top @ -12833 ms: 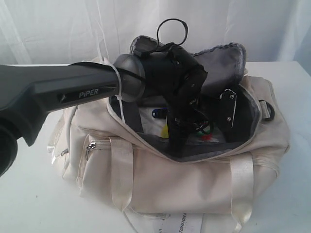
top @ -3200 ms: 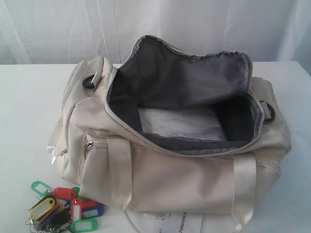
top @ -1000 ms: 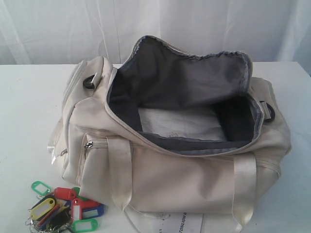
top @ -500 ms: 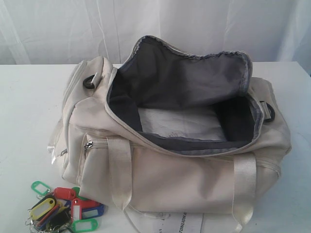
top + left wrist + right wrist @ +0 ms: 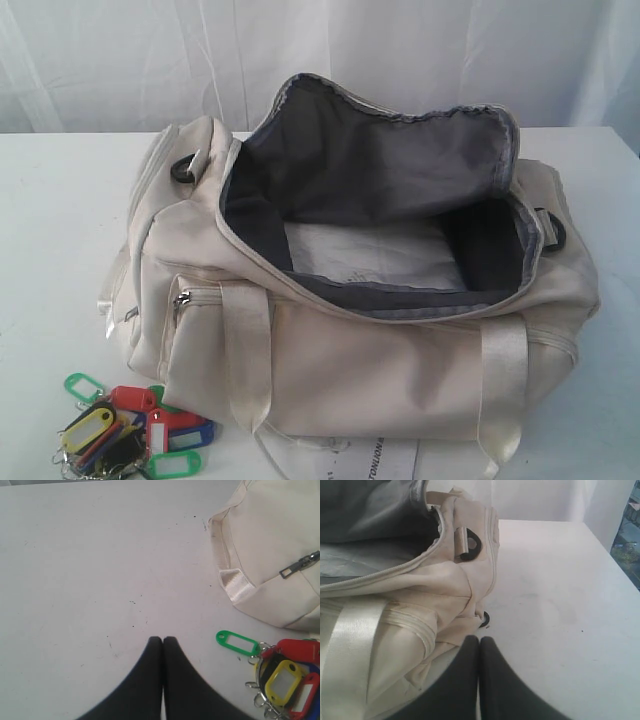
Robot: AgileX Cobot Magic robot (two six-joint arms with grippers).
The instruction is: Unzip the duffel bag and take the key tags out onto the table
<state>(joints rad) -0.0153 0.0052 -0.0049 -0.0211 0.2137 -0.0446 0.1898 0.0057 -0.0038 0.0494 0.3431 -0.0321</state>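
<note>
The cream duffel bag (image 5: 390, 370) lies unzipped on the white table (image 5: 60, 220), its flap folded back over the dark grey lining, and only pale paper shows inside. The bunch of coloured key tags (image 5: 125, 435) rests on the table by the bag's front left corner. In the left wrist view the key tags (image 5: 285, 677) lie beside the bag's end (image 5: 270, 555), and my left gripper (image 5: 162, 640) is shut and empty over bare table. My right gripper (image 5: 479, 640) is shut and empty by the other end of the bag (image 5: 420, 605). Neither arm shows in the exterior view.
A white printed paper hang-tag (image 5: 370, 462) lies under the bag's front edge. A white curtain (image 5: 150, 60) hangs behind the table. A black ring (image 5: 470, 547) sits on the bag's right end. Bare table (image 5: 560, 605) stretches to the right of the bag.
Since 12.8 s ago the arm has left the bag and the key tags have come out onto the table. Over the last second nothing has moved.
</note>
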